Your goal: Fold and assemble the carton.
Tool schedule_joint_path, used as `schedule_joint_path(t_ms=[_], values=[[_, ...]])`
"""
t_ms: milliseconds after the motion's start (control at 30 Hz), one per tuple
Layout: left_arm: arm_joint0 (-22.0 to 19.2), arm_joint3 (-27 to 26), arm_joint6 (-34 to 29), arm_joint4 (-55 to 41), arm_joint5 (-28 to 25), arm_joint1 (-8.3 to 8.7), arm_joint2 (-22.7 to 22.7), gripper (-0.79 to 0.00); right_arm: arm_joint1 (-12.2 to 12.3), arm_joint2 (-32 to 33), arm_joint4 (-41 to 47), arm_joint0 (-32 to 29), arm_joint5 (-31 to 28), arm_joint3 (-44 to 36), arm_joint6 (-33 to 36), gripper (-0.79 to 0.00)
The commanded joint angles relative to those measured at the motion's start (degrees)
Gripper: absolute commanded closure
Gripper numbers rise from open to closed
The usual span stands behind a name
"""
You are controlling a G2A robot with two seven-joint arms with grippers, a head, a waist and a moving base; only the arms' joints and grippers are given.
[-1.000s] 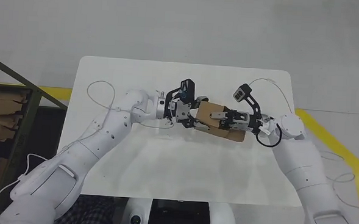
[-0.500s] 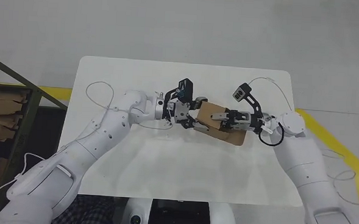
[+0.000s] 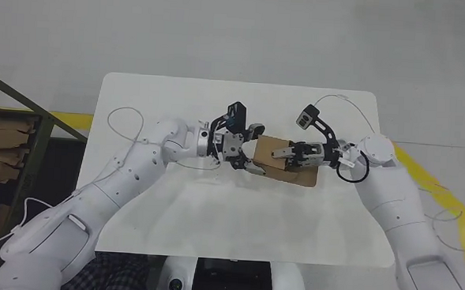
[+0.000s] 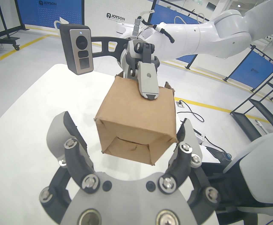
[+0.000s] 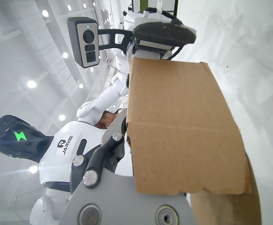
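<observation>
Hanging above the middle of the white counter (image 3: 173,213), the brown carton (image 3: 274,143) is clamped at one end by the right hand (image 3: 286,153), while its folded-in bottom end is flanked by the widely spread fingers of the left hand (image 3: 253,149).
</observation>
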Motion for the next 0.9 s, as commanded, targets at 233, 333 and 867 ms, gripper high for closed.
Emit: schedule_joint_path(t_ms=[233,333,867], values=[[-0.56,-1.50,-0.45,-1.40,0.00,1.50,1.79,-0.785,0.74,-5.32,2.15,2.78,-1.06,0.16,0.00,0.000],[-0.77,-1.73,-0.35,-1.61,0.00,1.89,2.26,-0.785,1.22,-6.77,3.92,3.44,-1.23,0.07,0.00,0.000],[-1.28,-2.92,2.09,-0.51,0.00,3.32,4.27,-0.785,3.91,-14.94,10.63,6.77,-2.19,0.01,0.00,0.000]])
